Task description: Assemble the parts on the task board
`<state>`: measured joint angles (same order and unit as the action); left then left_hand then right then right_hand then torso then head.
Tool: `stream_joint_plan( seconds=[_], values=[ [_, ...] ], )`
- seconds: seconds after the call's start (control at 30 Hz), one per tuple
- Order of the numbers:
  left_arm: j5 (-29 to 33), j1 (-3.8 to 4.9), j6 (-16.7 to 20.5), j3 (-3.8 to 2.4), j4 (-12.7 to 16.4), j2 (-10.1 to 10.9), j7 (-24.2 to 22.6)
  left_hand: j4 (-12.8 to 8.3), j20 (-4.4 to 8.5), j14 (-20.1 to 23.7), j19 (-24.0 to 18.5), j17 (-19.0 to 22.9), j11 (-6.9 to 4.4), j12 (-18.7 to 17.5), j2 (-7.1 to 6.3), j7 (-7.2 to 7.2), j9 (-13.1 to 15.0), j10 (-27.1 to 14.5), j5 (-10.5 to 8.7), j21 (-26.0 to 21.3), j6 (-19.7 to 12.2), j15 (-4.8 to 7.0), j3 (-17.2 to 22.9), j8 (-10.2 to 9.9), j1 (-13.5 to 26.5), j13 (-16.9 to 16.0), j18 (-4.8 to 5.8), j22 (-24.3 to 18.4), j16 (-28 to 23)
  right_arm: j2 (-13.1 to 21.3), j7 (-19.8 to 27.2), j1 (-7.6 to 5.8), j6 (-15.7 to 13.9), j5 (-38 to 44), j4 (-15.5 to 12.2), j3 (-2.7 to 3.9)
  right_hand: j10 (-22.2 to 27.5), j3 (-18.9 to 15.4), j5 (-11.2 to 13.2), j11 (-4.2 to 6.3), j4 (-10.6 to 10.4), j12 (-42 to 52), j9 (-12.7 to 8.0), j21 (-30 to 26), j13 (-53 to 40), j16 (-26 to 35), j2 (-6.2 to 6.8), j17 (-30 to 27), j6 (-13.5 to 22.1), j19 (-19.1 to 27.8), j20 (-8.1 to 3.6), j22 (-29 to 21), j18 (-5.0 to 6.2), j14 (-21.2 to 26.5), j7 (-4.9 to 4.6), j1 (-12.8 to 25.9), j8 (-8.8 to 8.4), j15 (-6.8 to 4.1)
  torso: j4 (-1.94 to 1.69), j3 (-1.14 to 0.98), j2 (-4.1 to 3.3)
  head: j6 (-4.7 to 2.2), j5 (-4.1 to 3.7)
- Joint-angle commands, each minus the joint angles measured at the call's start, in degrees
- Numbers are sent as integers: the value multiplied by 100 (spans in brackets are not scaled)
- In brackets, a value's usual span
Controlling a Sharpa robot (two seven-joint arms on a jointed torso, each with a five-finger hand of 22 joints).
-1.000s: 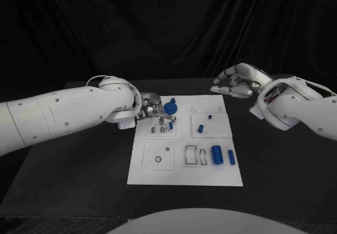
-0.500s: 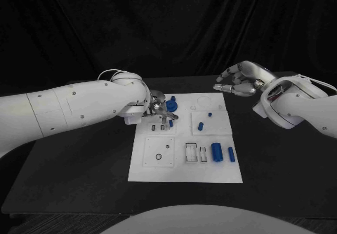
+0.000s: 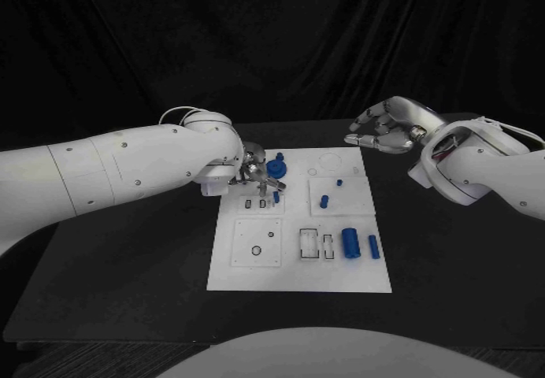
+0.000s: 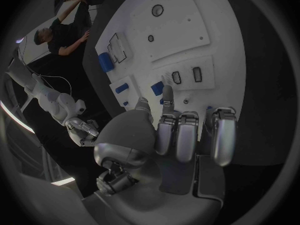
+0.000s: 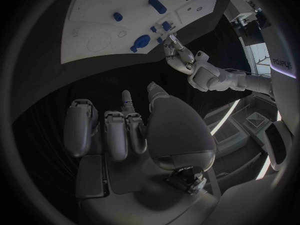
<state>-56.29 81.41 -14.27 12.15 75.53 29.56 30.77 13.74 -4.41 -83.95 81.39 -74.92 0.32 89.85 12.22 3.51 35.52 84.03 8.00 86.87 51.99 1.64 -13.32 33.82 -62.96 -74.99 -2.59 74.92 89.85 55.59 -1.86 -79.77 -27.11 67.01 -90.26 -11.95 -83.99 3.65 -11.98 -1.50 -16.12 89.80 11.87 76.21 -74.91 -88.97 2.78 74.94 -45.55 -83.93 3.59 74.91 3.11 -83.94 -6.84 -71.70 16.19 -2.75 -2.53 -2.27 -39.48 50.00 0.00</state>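
We find the task board [image 3: 301,272] mid-surface, blue parts [image 3: 351,245] spread over it, two cylinders at its 4 o'clock. Left robot hand [image 3: 257,177] touches one part, grip unclear; right robot hand [image 3: 384,131] hovers curled, empty.

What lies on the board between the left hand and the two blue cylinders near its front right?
In the head view, between the left hand and the blue cylinders lie the task board surface and two empty rectangular slots.
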Motion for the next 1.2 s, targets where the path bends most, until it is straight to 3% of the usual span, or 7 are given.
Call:
stream_joint_plan(
  seconds=[0.03,0.33,0.6,0.73,0.97,1.2],
  values=[
    [2,7,-135,-5,-44,-44,-31,-17,1,-605,-31,-1508,-20,15,49,5,18,597,-11,-15,-47,44,50,-41,29,-1501,35,768,15,-8,-92,18,72,5,11,4,-601,4,-51,-24,34,20,-10,-39,-1509,49,-44,1338,-46,-44,28,1073,16,-568,3,-43,25,49,-3,3,-1,0,-8],
    [2,-1,-204,-5,-240,-172,-172,-116,-3,-605,-38,-1508,-12,15,78,17,99,597,82,-36,-63,37,194,-219,-16,-1501,32,761,15,-20,-86,35,94,5,27,4,-601,4,-59,-26,36,20,-10,-52,-1509,58,-47,1328,-48,-39,29,1069,19,-566,4,-47,25,50,-2,27,13,0,-59],
    [2,-15,-261,-5,-316,-243,-242,-177,-3,-605,-73,-1508,-13,15,71,16,132,597,118,-58,-48,37,257,-290,-49,-1501,23,731,15,-45,-85,48,107,5,52,4,-601,4,-59,-26,36,20,-10,-52,-1509,58,-47,1328,-48,-39,29,1069,19,-566,4,-47,25,50,11,48,24,0,-47],
    [2,-27,-296,-5,-336,-281,-255,-183,-4,-605,-82,-1508,-13,15,71,17,136,597,113,-63,-46,37,265,-300,-51,-1501,21,724,15,-57,-78,52,105,5,63,4,-601,4,-63,-28,38,20,-11,-67,-1509,63,-48,1322,-49,-33,29,1065,22,-565,4,-50,25,51,12,51,28,0,-43],
    [2,-49,-359,-4,-376,-319,-237,-206,-3,-605,-74,-1508,-15,15,73,13,154,597,108,-63,-19,39,293,-322,-58,-1501,22,731,15,-67,-68,56,113,5,69,4,-601,4,-65,-29,39,20,-11,-76,-1509,67,-49,1317,-50,-29,29,1062,24,-563,4,-53,26,52,-2,36,35,0,-62],
    [2,-80,-384,-4,-410,-331,-198,-211,-3,-605,-88,-1508,-16,15,74,11,163,597,105,-71,-5,40,303,-333,-54,-1501,18,718,15,-77,-57,68,125,5,79,4,-601,3,-69,-32,42,20,-11,-90,-1509,76,-50,1308,-53,-24,30,1058,27,-561,4,-56,26,53,-1,43,29,0,-73]
  ],
)
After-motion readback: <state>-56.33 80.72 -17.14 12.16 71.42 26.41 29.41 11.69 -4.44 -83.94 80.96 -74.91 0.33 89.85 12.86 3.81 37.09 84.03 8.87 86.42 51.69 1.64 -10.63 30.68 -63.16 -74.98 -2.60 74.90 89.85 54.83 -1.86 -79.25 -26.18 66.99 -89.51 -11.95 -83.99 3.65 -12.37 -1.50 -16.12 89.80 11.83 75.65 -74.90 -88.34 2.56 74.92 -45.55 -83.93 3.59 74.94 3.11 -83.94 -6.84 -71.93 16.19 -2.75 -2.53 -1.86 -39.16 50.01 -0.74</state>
